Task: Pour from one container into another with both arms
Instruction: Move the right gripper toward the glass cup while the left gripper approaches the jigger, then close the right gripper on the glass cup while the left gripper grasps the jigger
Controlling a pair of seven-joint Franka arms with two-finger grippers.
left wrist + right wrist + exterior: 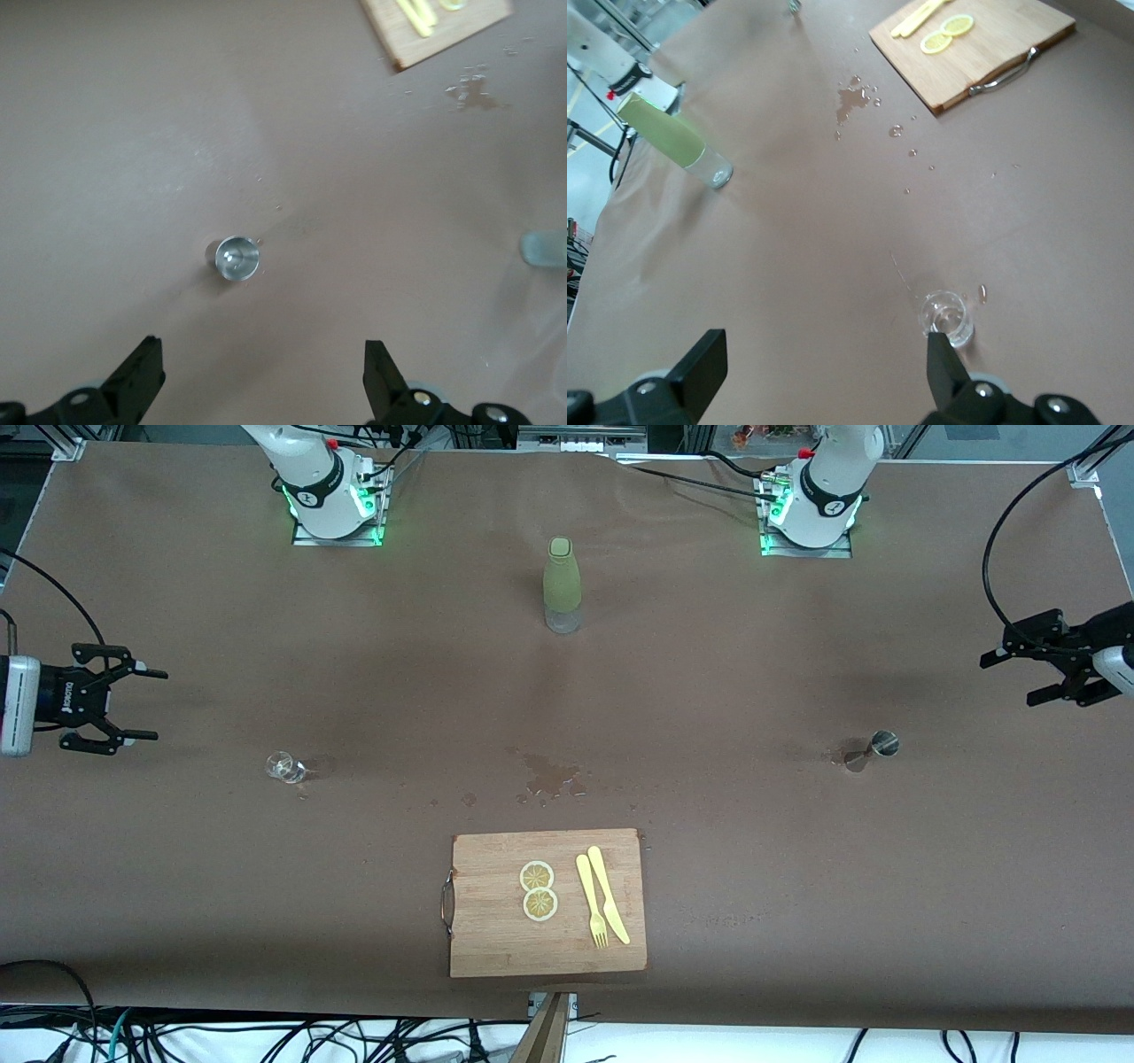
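Note:
A small metal jigger [882, 744] [237, 258] stands on the table toward the left arm's end. A small clear glass [283, 767] [948, 319] stands toward the right arm's end. My left gripper [1019, 676] [264, 381] hangs open above the table's edge, off to the side of the jigger, holding nothing. My right gripper [146, 705] [826, 376] hangs open at the other end, off to the side of the glass, also holding nothing.
A green bottle [562, 585] [673, 140] stands mid-table near the bases. A wooden cutting board [496, 939] [1010, 44] with two lemon slices [538, 890], a yellow fork and knife [602, 903] lies near the front edge. Spilled drops [549, 778] wet the cloth beside it.

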